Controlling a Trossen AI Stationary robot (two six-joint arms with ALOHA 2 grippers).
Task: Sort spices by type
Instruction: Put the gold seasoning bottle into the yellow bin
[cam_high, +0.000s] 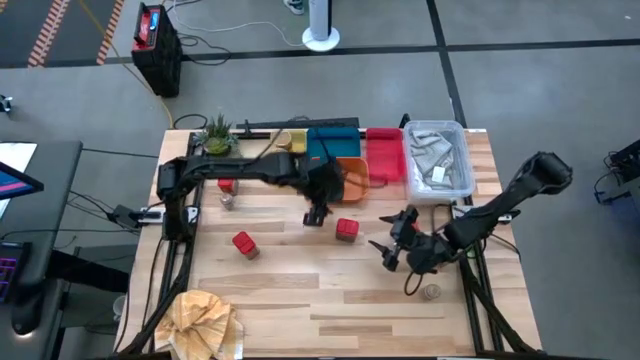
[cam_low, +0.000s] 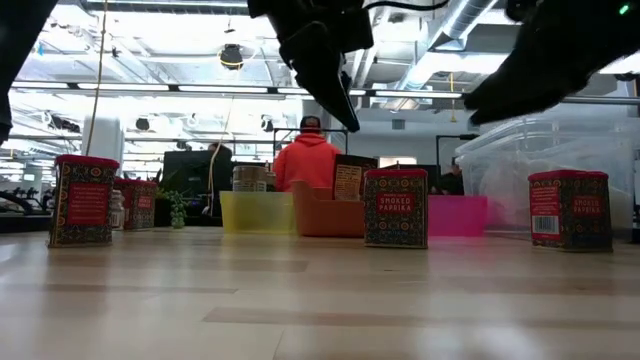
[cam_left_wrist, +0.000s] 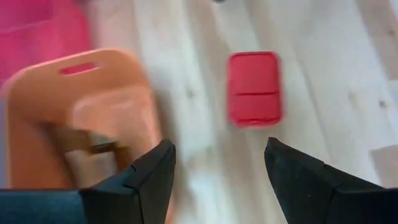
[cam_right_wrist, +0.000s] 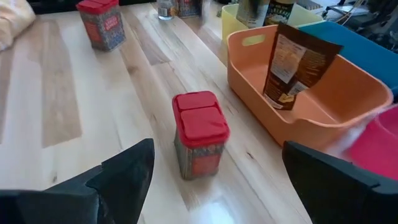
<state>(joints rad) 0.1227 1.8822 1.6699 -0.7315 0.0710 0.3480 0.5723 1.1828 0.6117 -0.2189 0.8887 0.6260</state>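
Pale wooden planks make up the table (cam_high: 300, 300), seen from above at the frame's centre, with grey floor around it. Along its upper edge a row of trays is lined up: a clear bin (cam_high: 438, 160) at the upper right, then a pink tray (cam_high: 385, 155), an orange tray (cam_high: 352, 175) and a blue tray (cam_high: 330, 135), the last partly hidden by the left arm. A brown pouch (cam_right_wrist: 292, 65) is seen standing in the orange tray.

The left gripper (cam_high: 316, 215) hangs at the frame's centre, fingers spread and holding nothing. The right gripper (cam_high: 395, 245) is lower right of centre, also spread wide and empty.

Four red tins can be counted from above: one (cam_high: 347, 229) between the two grippers, one (cam_high: 245, 244) left of centre, one (cam_high: 226, 185) half hidden under the left arm, one mostly hidden under the right gripper. A small clear shaker (cam_high: 431, 292) lies at the lower right, hard to make out. A crumpled tan cloth (cam_high: 205, 320) is cut off at the bottom edge. A small green plant (cam_high: 217, 132) sits at the upper left.
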